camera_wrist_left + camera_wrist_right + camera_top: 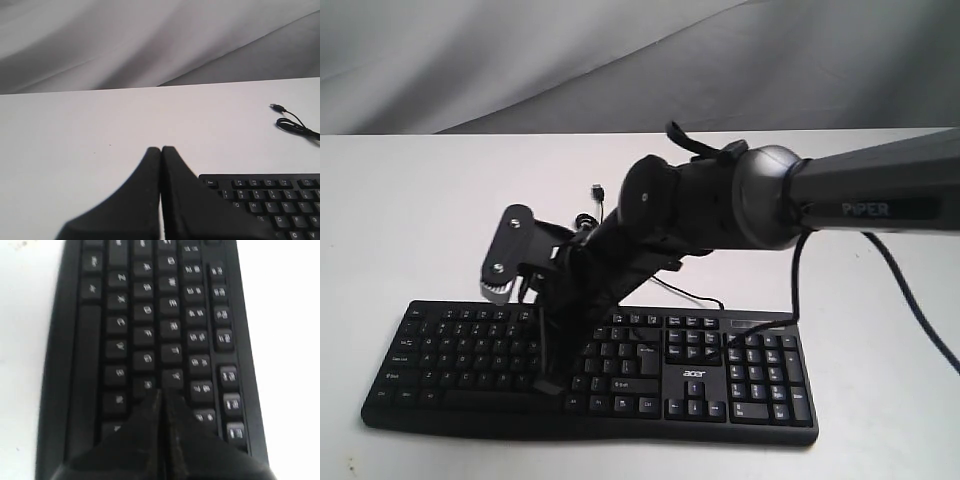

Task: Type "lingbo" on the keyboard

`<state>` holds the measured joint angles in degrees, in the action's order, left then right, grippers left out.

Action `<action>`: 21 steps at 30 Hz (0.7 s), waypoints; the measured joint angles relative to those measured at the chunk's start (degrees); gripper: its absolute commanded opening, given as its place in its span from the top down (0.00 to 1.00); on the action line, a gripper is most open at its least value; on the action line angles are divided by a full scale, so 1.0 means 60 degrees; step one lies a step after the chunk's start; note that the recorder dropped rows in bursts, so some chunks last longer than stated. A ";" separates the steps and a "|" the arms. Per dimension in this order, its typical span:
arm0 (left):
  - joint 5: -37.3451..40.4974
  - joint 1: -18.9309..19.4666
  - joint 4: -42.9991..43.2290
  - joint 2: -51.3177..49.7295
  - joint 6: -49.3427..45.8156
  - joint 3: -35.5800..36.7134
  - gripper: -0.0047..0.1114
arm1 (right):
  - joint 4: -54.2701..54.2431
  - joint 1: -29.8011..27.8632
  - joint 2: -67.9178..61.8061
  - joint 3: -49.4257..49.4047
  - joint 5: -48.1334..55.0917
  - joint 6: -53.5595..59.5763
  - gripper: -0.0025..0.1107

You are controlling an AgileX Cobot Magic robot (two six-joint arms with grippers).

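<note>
Keyboard (650,385) position: it lies flat on the white table (420,200), across the lower centre of the exterior view, with its long edge running nearly parallel to the bottom of the frame. Its number pad sits toward the lower right, and the white "acer" logo is just left of the pad. We see the thin black cable (598,190) trailing over the table behind the keyboard, and its plug lies free near the middle of the frame.

Right arm (865,209): it enters from the right edge at mid-height and reaches across to left of centre. The right gripper (548,385) points down at the letter block, with its two fingers pressed together into a single tip. In the right wrist view this tip (161,392) is over the middle letter rows. The legends there are blurred, so we cannot tell which key lies beneath it or whether it touches.

Left gripper (161,149): we see it only in the left wrist view. Its fingers are likewise pressed together with nothing between them, and it is over bare table just beside the keyboard's Esc corner.
</note>
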<state>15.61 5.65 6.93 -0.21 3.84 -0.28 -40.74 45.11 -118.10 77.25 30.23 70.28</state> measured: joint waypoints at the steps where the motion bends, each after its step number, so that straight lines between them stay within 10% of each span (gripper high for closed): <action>1: 0.0000 0.0000 0.0000 0.0000 0.0000 0.0000 0.96 | 0.0042 -0.0237 0.0039 -0.0252 -0.0067 0.0004 0.98; 21: 0.0000 0.0000 0.0000 0.0000 0.0000 0.0000 0.96 | -0.0718 -0.0579 -0.0058 -0.0678 -0.0252 0.0138 0.98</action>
<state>15.61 5.65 6.93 -0.21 3.84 -0.28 -45.05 41.63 -118.45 73.18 28.72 71.11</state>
